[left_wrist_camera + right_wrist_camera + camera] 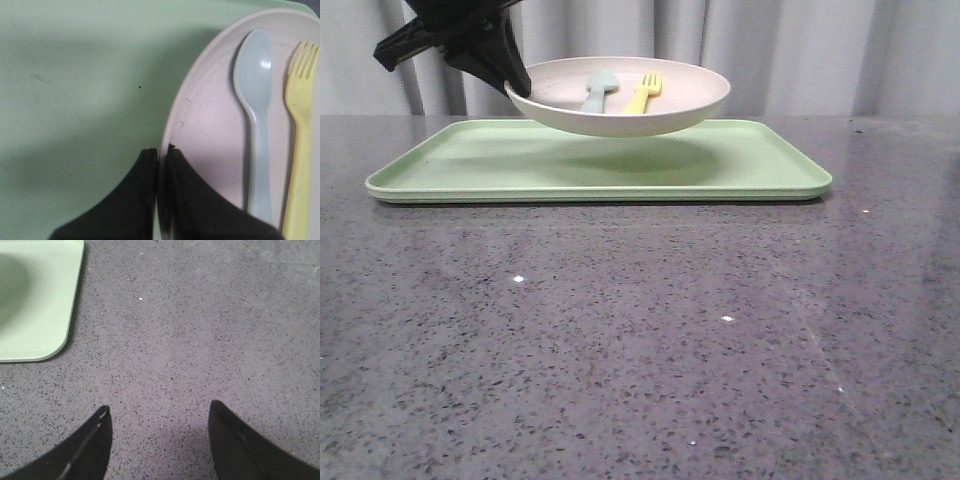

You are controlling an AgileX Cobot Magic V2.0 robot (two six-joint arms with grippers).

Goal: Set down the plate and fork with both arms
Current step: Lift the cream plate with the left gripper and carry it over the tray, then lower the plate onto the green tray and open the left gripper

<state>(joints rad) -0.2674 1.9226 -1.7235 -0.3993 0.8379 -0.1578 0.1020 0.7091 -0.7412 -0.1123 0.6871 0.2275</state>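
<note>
Both arms end in matte black, smooth, wedge-shaped tapering jaws.

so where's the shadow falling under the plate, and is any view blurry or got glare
Front view: the plate casts a soft dark patch on the green tray directly beneath, with small bright glints on the table. Left wrist view: slightly soft, a highlight on the spoon, fork beside it. Right wrist view: open right gripper, even light.

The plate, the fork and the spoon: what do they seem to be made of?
The plate looks like matte plastic, off-white with a pinkish tint and fine dark specks. The fork seems yellow plastic: uniform colour, thick blunt tines. The spoon looks like pale blue-grey plastic, smoother, with a small highlight on its bowl. None shows a metallic shine.
</note>
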